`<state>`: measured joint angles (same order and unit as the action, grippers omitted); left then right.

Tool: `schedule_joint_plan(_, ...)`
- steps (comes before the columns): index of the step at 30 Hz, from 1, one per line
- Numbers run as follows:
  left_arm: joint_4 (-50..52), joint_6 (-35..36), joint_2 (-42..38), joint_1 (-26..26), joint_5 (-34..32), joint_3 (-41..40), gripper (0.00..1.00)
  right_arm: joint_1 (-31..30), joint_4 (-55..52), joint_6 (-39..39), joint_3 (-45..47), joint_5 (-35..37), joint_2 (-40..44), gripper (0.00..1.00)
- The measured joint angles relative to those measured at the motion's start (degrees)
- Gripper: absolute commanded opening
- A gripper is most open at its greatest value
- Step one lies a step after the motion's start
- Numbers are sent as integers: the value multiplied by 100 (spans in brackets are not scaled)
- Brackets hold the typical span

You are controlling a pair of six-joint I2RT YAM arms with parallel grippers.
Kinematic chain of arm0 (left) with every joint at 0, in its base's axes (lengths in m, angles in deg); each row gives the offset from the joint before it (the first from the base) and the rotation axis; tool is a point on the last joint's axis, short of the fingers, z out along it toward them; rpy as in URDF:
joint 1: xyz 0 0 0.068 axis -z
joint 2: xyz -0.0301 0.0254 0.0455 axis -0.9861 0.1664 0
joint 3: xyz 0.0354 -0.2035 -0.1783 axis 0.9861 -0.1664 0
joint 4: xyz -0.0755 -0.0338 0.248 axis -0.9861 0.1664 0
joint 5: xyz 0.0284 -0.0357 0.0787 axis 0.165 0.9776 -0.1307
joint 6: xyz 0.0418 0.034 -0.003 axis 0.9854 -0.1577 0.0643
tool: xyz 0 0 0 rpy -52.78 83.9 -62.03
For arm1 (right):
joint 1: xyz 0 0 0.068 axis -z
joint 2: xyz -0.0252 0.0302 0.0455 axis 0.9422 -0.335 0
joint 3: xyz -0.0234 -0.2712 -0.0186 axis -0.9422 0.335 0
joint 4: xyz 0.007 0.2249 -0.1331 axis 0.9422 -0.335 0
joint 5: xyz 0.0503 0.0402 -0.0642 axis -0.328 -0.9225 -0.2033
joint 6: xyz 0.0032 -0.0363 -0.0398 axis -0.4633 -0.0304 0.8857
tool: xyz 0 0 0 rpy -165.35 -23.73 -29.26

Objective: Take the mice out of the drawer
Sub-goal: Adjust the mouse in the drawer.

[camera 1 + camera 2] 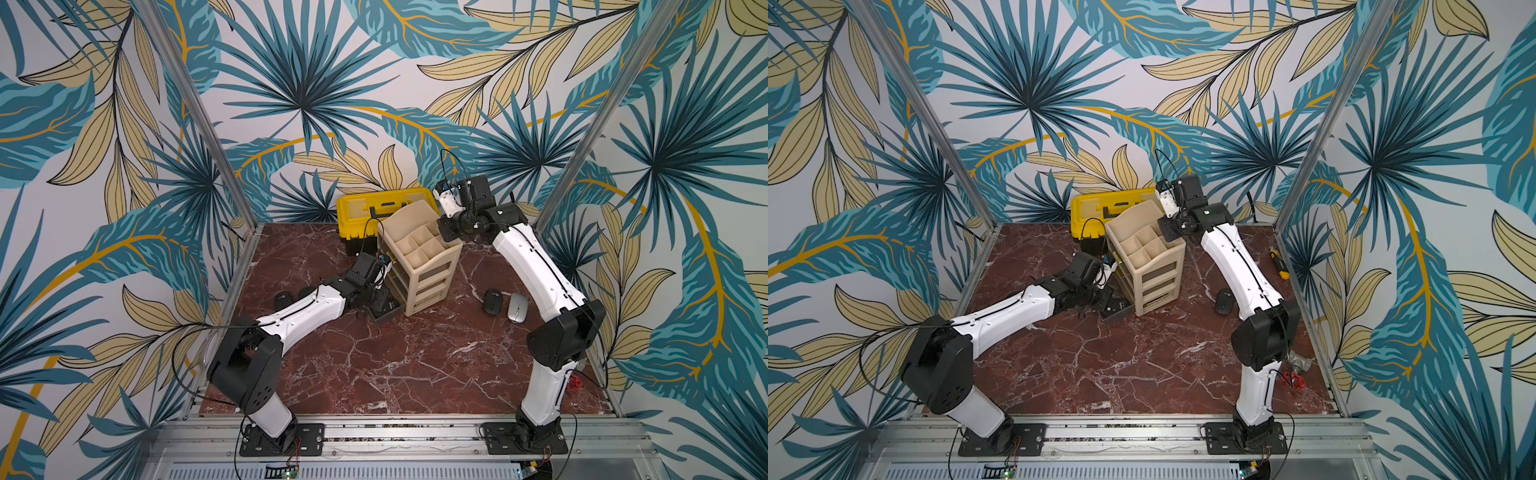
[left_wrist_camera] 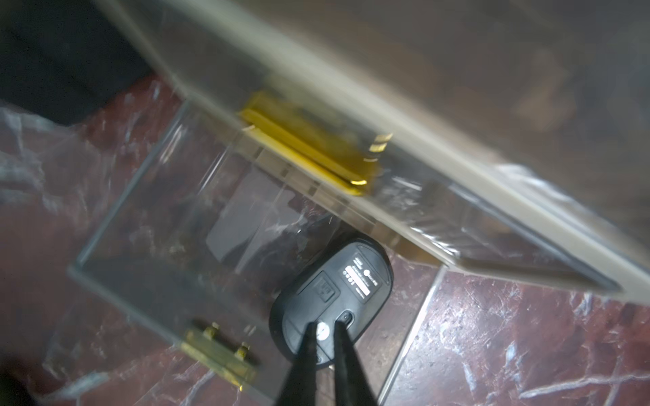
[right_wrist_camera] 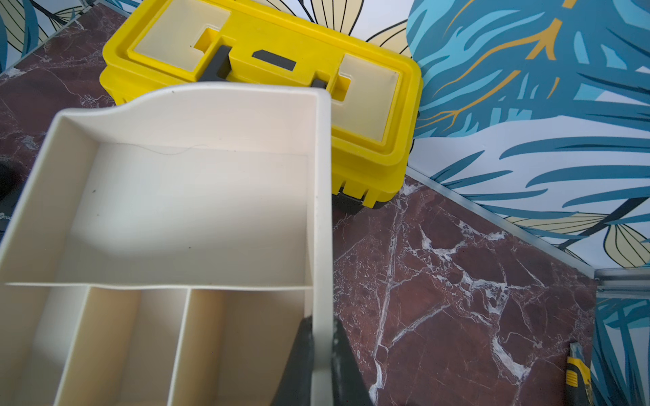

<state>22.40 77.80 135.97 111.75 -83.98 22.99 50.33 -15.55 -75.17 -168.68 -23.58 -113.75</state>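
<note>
One black mouse (image 2: 334,291), belly up, at corner of open drawer (image 2: 140,302); my left jaws above one end. Right jaws clamped on rack (image 3: 322,211) wall. Mouse looks light, hard, slick: I'd pinch flat sides, go slow.

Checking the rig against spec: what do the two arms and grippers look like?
The left arm and right arm have white link shells, black joints and black base plates, with thin black cables looping alongside. The left gripper and right gripper have slim, tapered black fingers.
</note>
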Motion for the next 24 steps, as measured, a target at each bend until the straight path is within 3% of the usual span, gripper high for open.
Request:
schedule_joint_plan(7, 664, -868, 518, -341, 1005, 881, 0, -11, 52, -103, 52, 31, 26, 0)
schedule_joint_plan(12, 756, -1357, 590, -313, 1711, 903, 0, -15, 81, -105, 90, 55, 48, 0)
schedule_joint_plan(24, 1104, -1794, 916, -243, 1969, 651, 0, -15, 122, -146, 140, 107, 74, 0)
